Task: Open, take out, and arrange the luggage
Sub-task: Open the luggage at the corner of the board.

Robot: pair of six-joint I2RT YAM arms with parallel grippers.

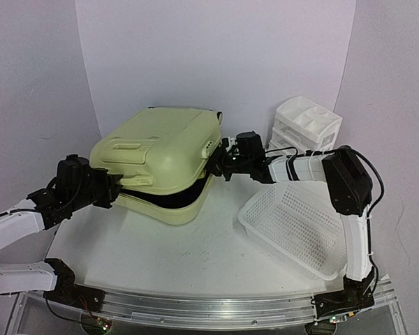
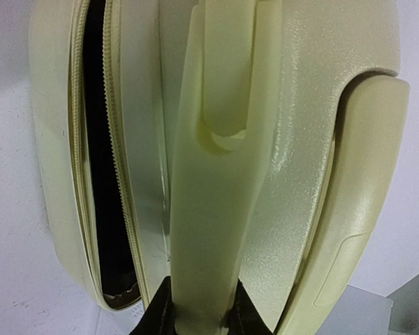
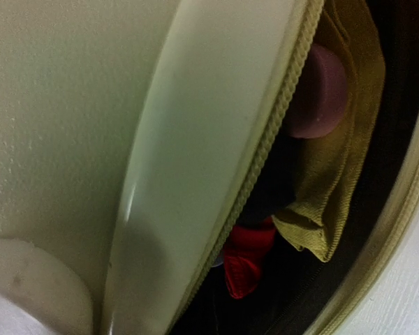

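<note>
Left jaws: nearly closed, clamped on a moulded handle (image 2: 209,230) of the luggage (image 1: 160,150). Both black fingers (image 2: 159,317) press its sides in the left wrist view.
Right jaws: fully closed, at the luggage's right end next to a cream foot (image 3: 28,286). Cannot tell if they pinch anything, since the right wrist view doesn't show the fingers.

Containers:
- luggage: lies flat on the worktop (image 1: 160,251), centre-left, between the two arms. The upper shell is lifted a little off the lower one, with a dark gap along the front and right edges. Zipper (image 3: 279,125) teeth run on both sides of the gap, parted. Black lining shows inside.
- seen through the gap from the right wrist view: a pink round thing (image 3: 321,91), a khaki cloth (image 3: 328,181) bunched just below it and a red item (image 3: 248,262) lower down. What each one is, cannot tell.
- white mesh basket (image 1: 265,209): on the worktop right of the luggage, just beside the right arm (image 1: 349,209).
- white drawer organizer (image 1: 307,125): at the back right, behind the basket, with stacked tiers and a divided top tray. Contents too small to make out.

Count: 1 luggage, 1 basket, 1 organizer, 3 items visible inside the luggage, 2 arms, both at the luggage.
</note>
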